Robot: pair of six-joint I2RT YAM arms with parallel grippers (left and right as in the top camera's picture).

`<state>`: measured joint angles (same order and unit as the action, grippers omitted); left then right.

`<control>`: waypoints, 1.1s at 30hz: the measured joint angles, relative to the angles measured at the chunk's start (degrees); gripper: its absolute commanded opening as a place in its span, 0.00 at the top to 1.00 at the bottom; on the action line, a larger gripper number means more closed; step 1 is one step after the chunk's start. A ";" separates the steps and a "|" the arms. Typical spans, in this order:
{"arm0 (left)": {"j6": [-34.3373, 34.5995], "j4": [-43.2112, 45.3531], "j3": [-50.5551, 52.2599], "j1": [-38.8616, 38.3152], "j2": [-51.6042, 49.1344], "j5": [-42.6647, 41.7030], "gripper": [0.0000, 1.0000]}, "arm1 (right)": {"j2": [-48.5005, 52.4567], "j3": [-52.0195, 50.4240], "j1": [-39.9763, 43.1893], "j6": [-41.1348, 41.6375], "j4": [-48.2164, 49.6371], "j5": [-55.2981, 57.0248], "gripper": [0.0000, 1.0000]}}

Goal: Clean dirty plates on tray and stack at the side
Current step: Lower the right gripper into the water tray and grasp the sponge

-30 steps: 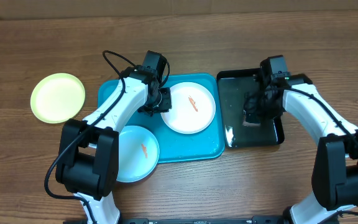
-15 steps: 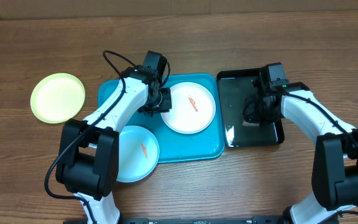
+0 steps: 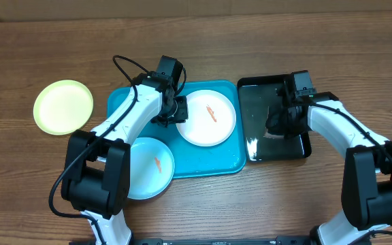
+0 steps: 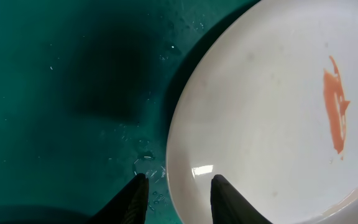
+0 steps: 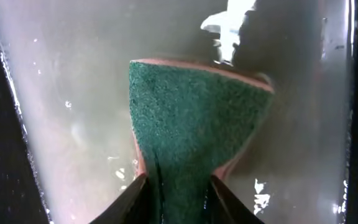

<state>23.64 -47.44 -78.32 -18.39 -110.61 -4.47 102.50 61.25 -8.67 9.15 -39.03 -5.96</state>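
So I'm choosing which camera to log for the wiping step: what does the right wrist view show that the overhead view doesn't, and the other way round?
Only the right wrist view shows the right gripper pinching a green scouring sponge with a pink underside, over wet black tray floor.

Only the overhead view shows the turquoise tray, the smeared white plate, the smeared blue plate, the yellow-green plate aside on the table, and the left gripper at the white plate's rim.

Both show the black tray with the right gripper over it.

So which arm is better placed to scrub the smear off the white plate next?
The right. Its hand is shut on the green sponge in the black tray, while the left hand straddles the rim of the white plate, seemingly steadying it on the turquoise tray.
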 measured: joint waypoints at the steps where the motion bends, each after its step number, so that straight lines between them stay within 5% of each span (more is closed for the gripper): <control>1: 0.00 -0.02 0.00 0.00 0.00 0.00 0.65 | 0.00 0.00 0.00 -0.09 -0.04 0.00 0.50; 3: 0.00 -0.02 0.00 0.00 0.00 0.00 0.65 | 0.00 0.00 0.00 -0.07 -0.11 -0.04 0.38; 7: -0.02 0.00 0.00 0.00 0.00 0.00 0.65 | 0.00 0.00 0.00 -0.09 -0.31 -0.04 0.38; 16: 0.00 0.13 0.00 0.00 -0.02 0.00 0.65 | 0.00 -0.96 0.00 -0.11 1.92 0.00 0.57; 23: 0.00 0.13 0.00 0.00 -0.02 0.00 0.64 | 0.00 -0.96 0.00 0.00 1.92 -0.04 0.86; 33: 0.00 0.15 0.00 0.00 -0.04 0.02 0.65 | -0.04 3.04 0.00 -0.39 -5.11 -1.31 0.91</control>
<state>23.64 -47.29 -78.32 -18.39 -110.65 -4.45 102.45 64.29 -8.67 8.75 -44.14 -7.27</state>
